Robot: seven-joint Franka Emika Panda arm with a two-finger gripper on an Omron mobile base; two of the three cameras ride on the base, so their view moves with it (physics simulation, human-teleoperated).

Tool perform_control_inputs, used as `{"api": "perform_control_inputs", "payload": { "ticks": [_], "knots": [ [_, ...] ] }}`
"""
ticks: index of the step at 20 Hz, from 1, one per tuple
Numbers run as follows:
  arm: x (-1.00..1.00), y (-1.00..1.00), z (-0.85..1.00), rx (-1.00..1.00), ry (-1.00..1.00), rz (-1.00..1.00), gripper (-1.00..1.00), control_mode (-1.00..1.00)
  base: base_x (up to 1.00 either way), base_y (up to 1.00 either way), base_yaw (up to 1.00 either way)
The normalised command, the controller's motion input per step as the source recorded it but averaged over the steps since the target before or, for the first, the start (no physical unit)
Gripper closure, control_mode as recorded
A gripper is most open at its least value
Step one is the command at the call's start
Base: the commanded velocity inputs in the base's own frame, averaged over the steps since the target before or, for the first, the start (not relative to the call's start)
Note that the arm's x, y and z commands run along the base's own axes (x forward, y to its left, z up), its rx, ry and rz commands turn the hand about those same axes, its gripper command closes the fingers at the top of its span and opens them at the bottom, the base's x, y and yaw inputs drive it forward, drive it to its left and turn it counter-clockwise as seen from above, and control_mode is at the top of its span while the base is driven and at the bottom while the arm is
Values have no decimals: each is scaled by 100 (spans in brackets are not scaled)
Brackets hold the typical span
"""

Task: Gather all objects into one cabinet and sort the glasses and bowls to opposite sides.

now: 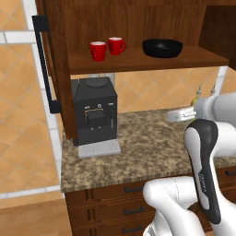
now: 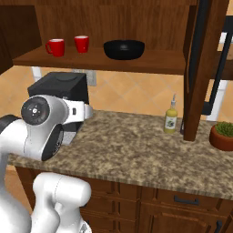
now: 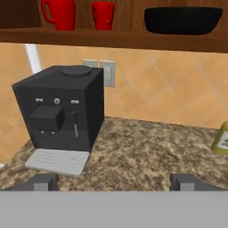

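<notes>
The dark brown wall cabinet [image 1: 138,60] stands open, its door [image 1: 57,69] swung out to the left. On its shelf two red mugs [image 1: 97,50] [image 1: 116,45] stand side by side at the left, and the black bowl [image 1: 162,48] sits to their right. The same mugs [image 3: 60,12] [image 3: 103,14] and bowl [image 3: 182,20] line the top of the hand view. The cream-white mug is out of view. My gripper [image 3: 116,182] hovers over the counter below the shelf, open and holding nothing, its fingertips [image 3: 44,181] wide apart. From the base cameras the gripper [image 1: 170,115] [image 2: 90,110] points toward the wall.
A black coffee machine [image 1: 94,110] stands on the granite counter [image 1: 147,152] under the mugs. A yellow-green bottle [image 2: 171,119] and a potted plant [image 2: 223,134] stand at the right beside another open door [image 2: 200,68]. Drawer units [image 1: 129,203] run below the counter.
</notes>
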Motion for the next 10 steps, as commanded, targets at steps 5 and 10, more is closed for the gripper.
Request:
{"api": "perform_control_inputs", "payload": {
  "ticks": [5,10],
  "knots": [
    [-15,0,68,1,-3,-21,-100,-100,0,0,0],
    [-4,5,3,4,2,-6,-100,-100,0,0,0]
  ]
}}
